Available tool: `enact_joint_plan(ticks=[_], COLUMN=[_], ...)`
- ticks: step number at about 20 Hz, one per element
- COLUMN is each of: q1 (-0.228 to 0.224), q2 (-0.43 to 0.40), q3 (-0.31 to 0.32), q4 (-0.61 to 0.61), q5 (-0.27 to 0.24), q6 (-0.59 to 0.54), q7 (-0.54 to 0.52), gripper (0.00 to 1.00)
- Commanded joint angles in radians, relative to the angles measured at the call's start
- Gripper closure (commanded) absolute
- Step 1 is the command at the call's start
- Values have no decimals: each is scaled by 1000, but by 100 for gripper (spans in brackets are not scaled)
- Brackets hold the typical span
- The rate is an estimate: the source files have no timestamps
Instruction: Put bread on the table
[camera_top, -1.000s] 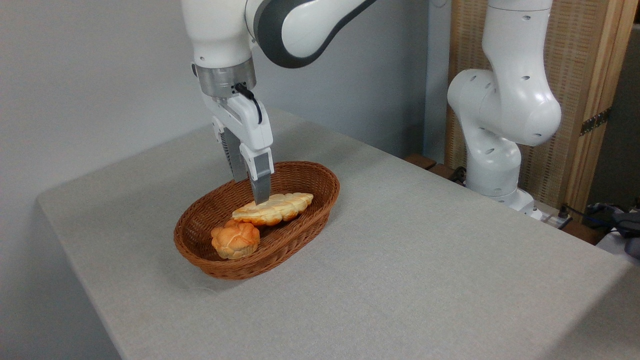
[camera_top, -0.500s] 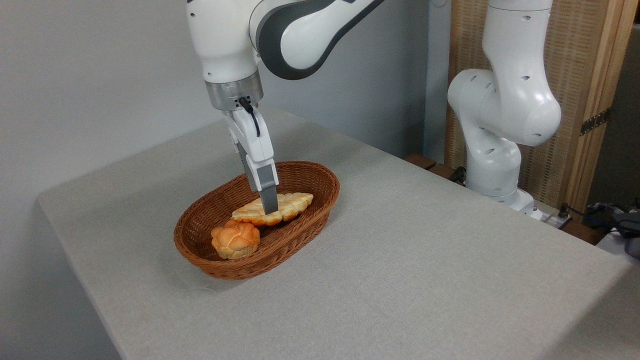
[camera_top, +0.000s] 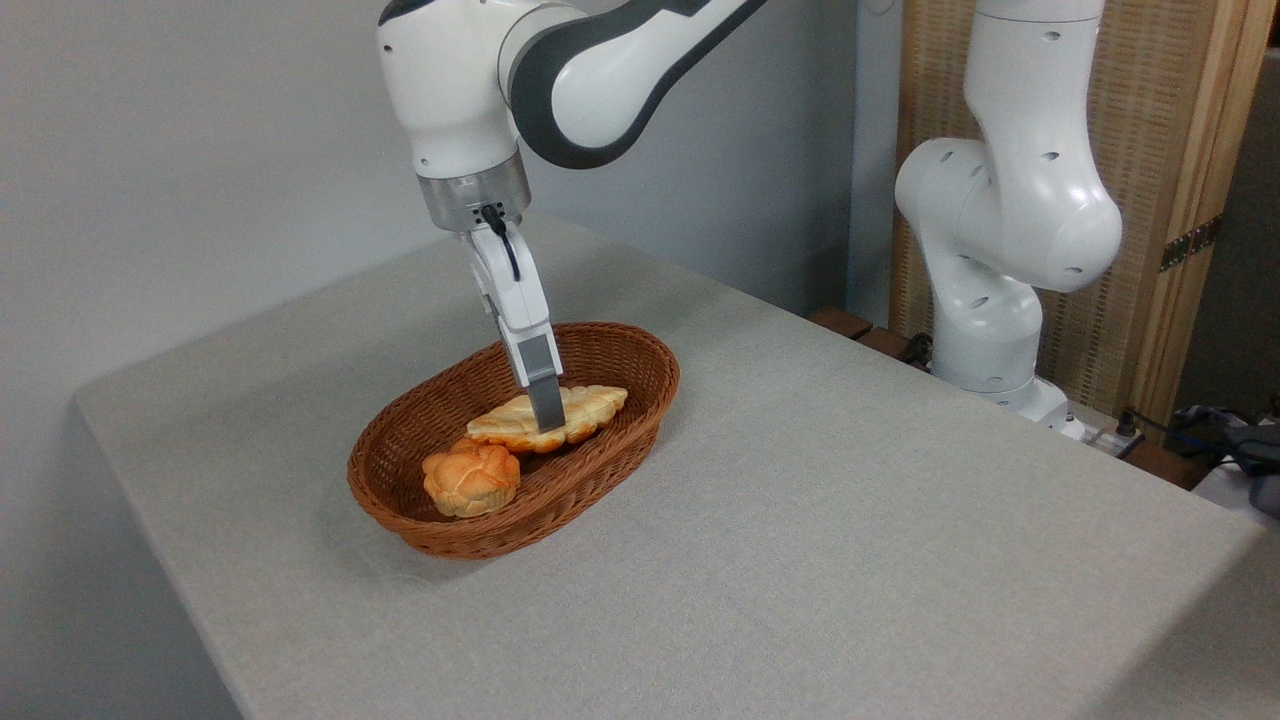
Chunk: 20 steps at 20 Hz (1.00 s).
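The grasping step is in hand: the tool (camera_top: 547, 418) is down on the bread (camera_top: 545, 417) in the basket (camera_top: 440, 530), left of centre; whether it is clenched I cannot tell. Next calls for a lift onto the bare worktop (camera_top: 850, 520). One loaf, one bun (camera_top: 470, 480), one basket.

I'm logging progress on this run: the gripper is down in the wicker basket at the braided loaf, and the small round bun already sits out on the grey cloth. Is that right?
Not quite. The camera view shows the small round bun lying inside the wicker basket, beside the braided loaf, not on the grey cloth. The rest holds: the gripper is down in the basket at the loaf.
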Motion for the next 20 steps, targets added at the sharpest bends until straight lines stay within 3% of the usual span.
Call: enact_joint_plan(ticks=[1,11,14,17,20], q1=[3,3,3,3,3], q2=[-4,8,9,9,11], q3=[-12,-26,-26,-26,-26], q4=[-25,-65,-64,-64,-64], q5=[12,12,12,12,12], q6=[31,119,119,119,119], q7=[10,2,7,10,11], gripper=[0,4,13,39,54])
